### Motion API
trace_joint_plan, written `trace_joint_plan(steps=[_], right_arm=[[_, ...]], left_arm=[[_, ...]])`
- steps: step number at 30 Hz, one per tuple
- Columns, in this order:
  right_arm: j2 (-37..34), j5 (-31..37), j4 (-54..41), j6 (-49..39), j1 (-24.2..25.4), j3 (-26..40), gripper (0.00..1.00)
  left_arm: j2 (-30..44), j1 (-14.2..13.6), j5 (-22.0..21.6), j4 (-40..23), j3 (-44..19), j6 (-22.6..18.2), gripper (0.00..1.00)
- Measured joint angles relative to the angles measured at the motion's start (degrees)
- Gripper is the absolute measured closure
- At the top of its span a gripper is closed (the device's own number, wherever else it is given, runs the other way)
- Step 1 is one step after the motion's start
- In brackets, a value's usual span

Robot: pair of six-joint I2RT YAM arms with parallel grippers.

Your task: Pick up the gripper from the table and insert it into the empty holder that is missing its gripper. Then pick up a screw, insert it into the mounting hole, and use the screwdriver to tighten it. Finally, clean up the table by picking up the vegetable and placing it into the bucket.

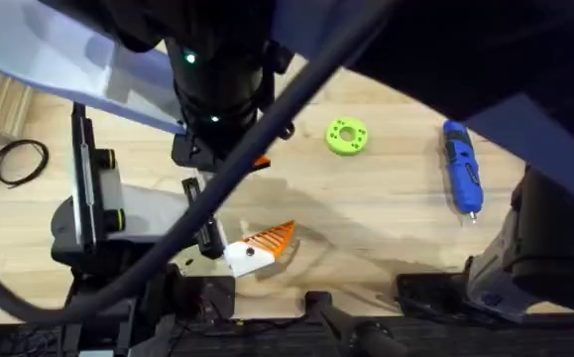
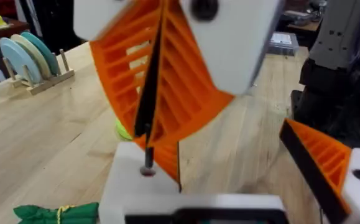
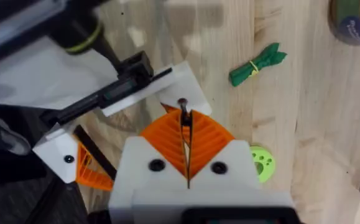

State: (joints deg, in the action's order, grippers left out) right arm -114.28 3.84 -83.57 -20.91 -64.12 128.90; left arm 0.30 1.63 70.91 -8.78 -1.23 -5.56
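Left to right on the table [image 1: 386,213]: the holder [image 1: 248,256] carries the gripper [image 1: 273,237]; a lime-green disc [image 1: 347,136]; the screwdriver [image 1: 462,167].

Right end effector [image 3: 184,124] — pads pinched on a screw [image 3: 182,106]. Left end effector: open.

Bucket [image 3: 354,22] — teal label unreadable; the vegetable [image 3: 256,65] lies beside it.

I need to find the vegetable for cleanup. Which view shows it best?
The right wrist view: the vegetable lies whole on bare wood. The left wrist view catches only part of it at the frame's edge.

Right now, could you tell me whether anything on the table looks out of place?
Only the vegetable: it lies loose on the table, outside the bucket. The right tool grips a screw normally.
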Motion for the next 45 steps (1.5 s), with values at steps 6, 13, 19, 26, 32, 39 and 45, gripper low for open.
trace_joint_plan(steps=[6,13,19,26,32,39,45], right_arm=[[0.0,0.0,0.0,0.0,0.0,0.0,0.995],[0.0,0.0,0.0,0.0,0.0,0.0,0.995],[-0.9,0.0,-0.1,0.0,0.0,0.0,0.995],[-1.4,0.0,-0.2,0.0,0.0,0.0,0.995],[-1.3,0.0,-0.2,0.0,0.0,0.0,0.995],[-1.4,0.0,-0.2,0.0,0.0,0.0,0.995],[-2.0,0.0,-0.2,0.0,0.0,0.0,0.995]], left_arm=[[0.0,0.0,0.0,0.0,0.0,0.0,0.015],[0.0,0.0,0.0,0.0,0.0,0.0,0.015],[0.0,0.0,0.0,0.0,0.0,0.0,0.015],[0.0,0.0,0.0,0.0,0.0,0.0,0.015],[0.0,0.0,0.0,0.0,0.0,0.0,0.015],[0.0,0.0,0.0,0.0,0.0,0.0,0.015],[0.0,0.0,0.0,0.0,0.0,0.0,0.015]])
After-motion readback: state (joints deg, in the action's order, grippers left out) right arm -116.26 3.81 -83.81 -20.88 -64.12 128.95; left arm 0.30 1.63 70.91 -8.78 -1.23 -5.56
